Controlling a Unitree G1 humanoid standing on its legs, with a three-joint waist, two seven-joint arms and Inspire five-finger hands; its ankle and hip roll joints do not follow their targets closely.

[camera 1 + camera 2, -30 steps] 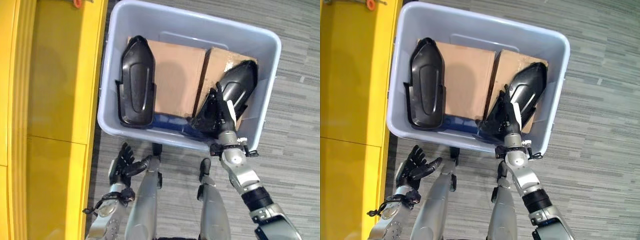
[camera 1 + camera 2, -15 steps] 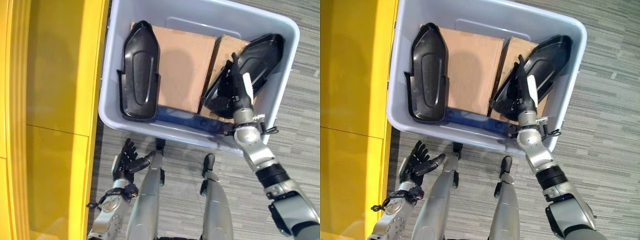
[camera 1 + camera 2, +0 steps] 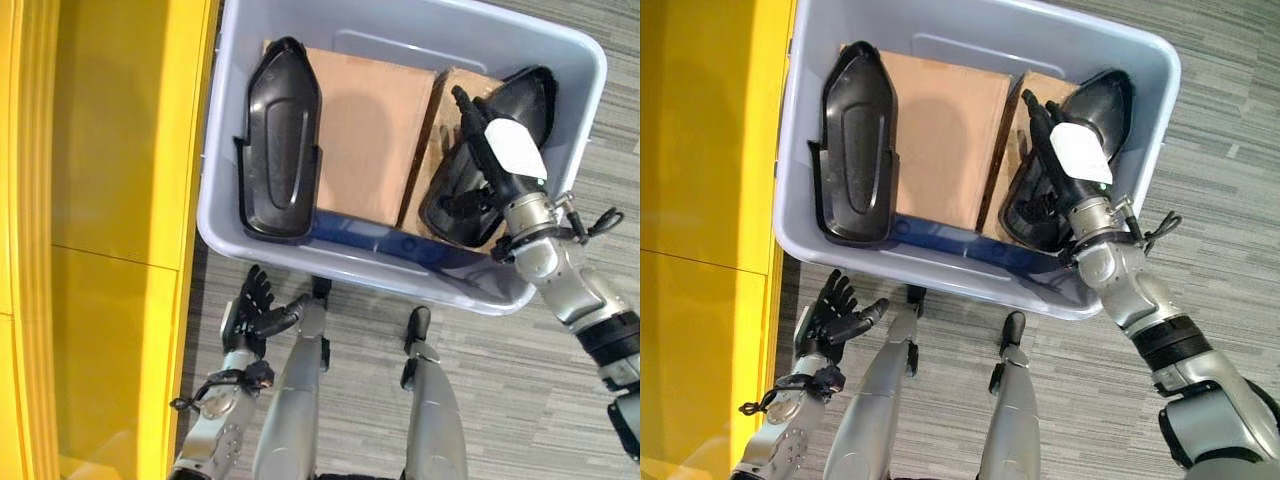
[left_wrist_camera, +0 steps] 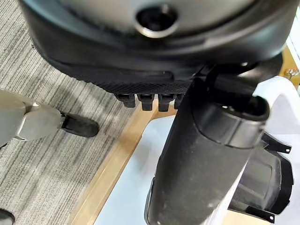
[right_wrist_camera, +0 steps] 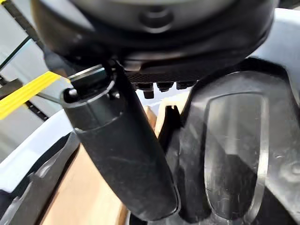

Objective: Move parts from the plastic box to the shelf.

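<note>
- The right hand (image 3: 497,165) is on a black moulded part (image 3: 470,195), fingers spread, tilted up against the right end of the grey plastic box (image 3: 300,255).
- A second black part (image 3: 278,140) lies on cardboard (image 3: 365,130) at the left end.
- The left hand (image 3: 252,312) hangs with fingers spread over the carpet, beside the yellow shelf (image 3: 110,200).

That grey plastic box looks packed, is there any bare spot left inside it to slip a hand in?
In the grey plastic box, bare brown cardboard lies between the left long black plastic part and the right black part. The right side is crowded: the right hand is on that part.
</note>
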